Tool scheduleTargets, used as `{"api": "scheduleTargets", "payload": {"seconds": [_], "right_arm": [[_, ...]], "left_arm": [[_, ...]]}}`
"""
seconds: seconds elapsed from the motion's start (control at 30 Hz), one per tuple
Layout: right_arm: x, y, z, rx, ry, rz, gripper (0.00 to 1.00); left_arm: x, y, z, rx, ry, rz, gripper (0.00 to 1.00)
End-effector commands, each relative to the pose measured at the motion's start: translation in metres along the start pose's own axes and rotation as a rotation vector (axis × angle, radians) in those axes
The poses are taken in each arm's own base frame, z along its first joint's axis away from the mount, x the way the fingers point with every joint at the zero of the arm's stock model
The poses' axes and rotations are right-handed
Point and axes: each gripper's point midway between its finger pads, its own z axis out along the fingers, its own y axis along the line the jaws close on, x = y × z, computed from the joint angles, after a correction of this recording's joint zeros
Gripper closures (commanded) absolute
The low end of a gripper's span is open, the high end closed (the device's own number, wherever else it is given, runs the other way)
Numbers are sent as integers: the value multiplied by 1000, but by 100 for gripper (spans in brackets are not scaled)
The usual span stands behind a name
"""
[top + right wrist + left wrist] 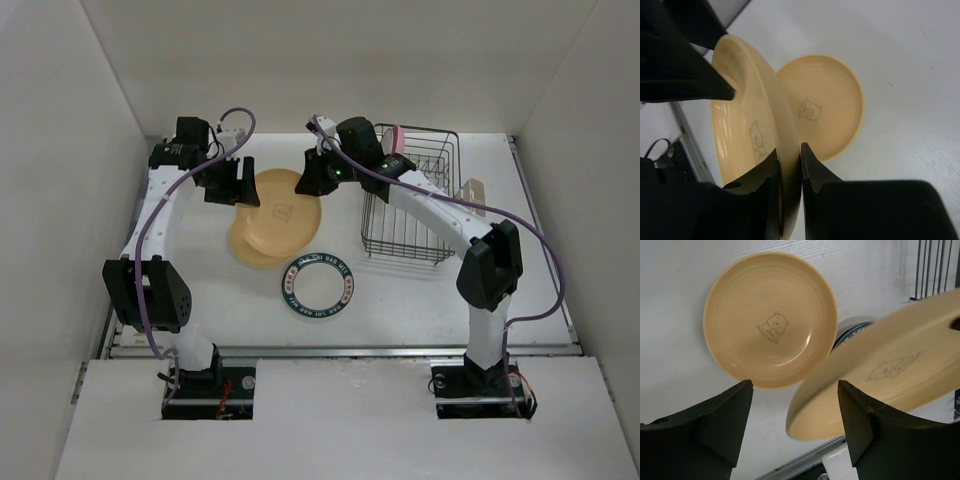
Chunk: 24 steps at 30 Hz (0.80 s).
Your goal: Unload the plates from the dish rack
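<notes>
Plainly the right hand (790, 160) pinches a tilted yellow plate (740, 125) by its rim, perhaps just above a flat yellow plate (770, 320) on the counter (670, 340); the left hand (795, 390) hangs open.

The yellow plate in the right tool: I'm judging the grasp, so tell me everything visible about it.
The yellow plate is round, glossy, plastic-looking, with faint rings and a small bear print at its centre. The right tool pinches its rim; it hangs tilted above the table, partly over a matching plate lying flat.
</notes>
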Motion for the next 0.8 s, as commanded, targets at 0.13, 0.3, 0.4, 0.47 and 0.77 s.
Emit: {"api": "scheduleTargets", "payload": {"seconds": [0.13, 0.3, 0.4, 0.47, 0.77], "right_arm": [[-40, 52, -11, -234, -138, -53, 100], [-30, 54, -3, -248, -107, -44, 100], [-32, 50, -3, -216, -111, -38, 86], [-30, 42, -1, -174, -94, -20, 63], [-70, -15, -33, 190, -226, 48, 22]], "left_arm": [[12, 17, 6, -74, 43, -14, 64], [13, 23, 2, -125, 51, -37, 100], [16, 32, -2, -186, 62, -57, 100], [19, 39, -4, -228, 75, -59, 100], [44, 88, 8, -393, 228, -141, 100]]}}
